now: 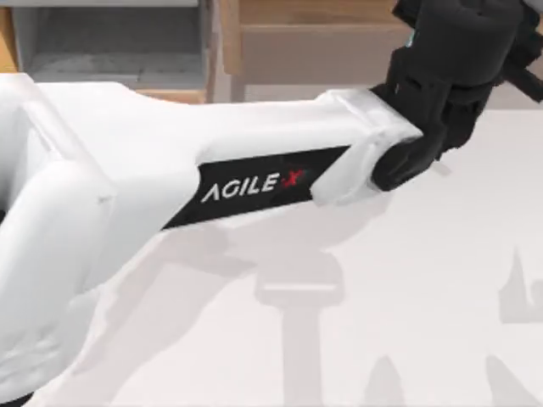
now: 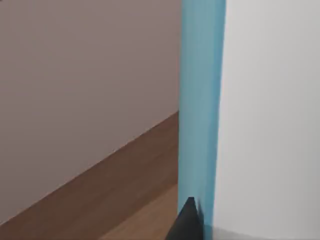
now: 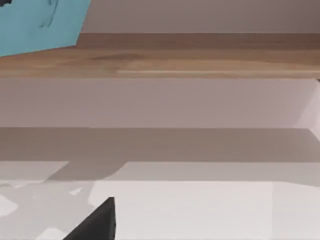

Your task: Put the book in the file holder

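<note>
Close under the top camera, my left arm (image 1: 170, 195) reaches past the file holder (image 1: 110, 51) to the back right, its gripper (image 2: 187, 222) seemingly clamped on the book (image 2: 200, 100), carried high; next, lowering it inside.

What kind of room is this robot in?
Probably a pretend office or study desk, drawn by computer. A plain white table has a grey file holder with a tan wooden front and a long brown wooden shelf at its back, and the thick light-blue book is held up.
</note>
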You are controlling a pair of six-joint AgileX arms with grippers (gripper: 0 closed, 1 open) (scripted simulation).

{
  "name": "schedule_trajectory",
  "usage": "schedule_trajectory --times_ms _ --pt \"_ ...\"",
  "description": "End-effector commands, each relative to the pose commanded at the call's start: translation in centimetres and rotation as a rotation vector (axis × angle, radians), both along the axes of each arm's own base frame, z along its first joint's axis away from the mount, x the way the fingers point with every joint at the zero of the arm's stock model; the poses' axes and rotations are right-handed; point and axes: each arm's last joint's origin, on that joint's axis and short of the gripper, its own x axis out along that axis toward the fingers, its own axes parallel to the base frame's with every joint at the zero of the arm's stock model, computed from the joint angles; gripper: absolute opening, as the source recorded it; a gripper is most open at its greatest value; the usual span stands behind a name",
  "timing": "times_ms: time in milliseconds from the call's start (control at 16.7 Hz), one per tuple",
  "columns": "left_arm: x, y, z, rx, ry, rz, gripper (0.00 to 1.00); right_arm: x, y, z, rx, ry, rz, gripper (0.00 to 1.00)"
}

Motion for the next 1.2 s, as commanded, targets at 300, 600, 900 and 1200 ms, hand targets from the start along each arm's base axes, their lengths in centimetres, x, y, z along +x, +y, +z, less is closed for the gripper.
schedule_trajectory --times_ms 300,600,900,1200 --pt "-9.7 -0.5 3.0 0.273 -0.172 -0.378 0.0 0.0 0.0 0.0 0.0 0.0 0.0 1.0" --pt "-12.5 3.1 2.0 0.509 -0.317 -0.544 0.0 0.0 0.0 0.0 0.0 0.0 0.0 1.0" --pt "-8.0 11.5 -4.0 0.789 -0.283 -0.435 0.0 0.0 0.0 0.0 0.0 0.0 0.0 1.0" --pt "-2.1 24.3 -8.9 1.025 -0.127 -0.117 0.0 0.0 0.0 0.0 0.0 0.0 0.0 1.0"
